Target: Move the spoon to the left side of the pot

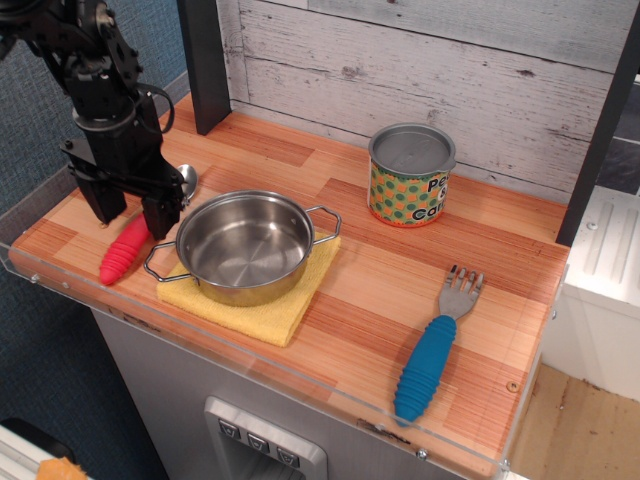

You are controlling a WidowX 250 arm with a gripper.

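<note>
Only readable stuff is on the tin can (411,176), the one with the green and orange dot print. There's a pale label patch on its right side with big dark letters, looks like "P" on top and "Ca" under it; the rest wraps out of sight.
</note>
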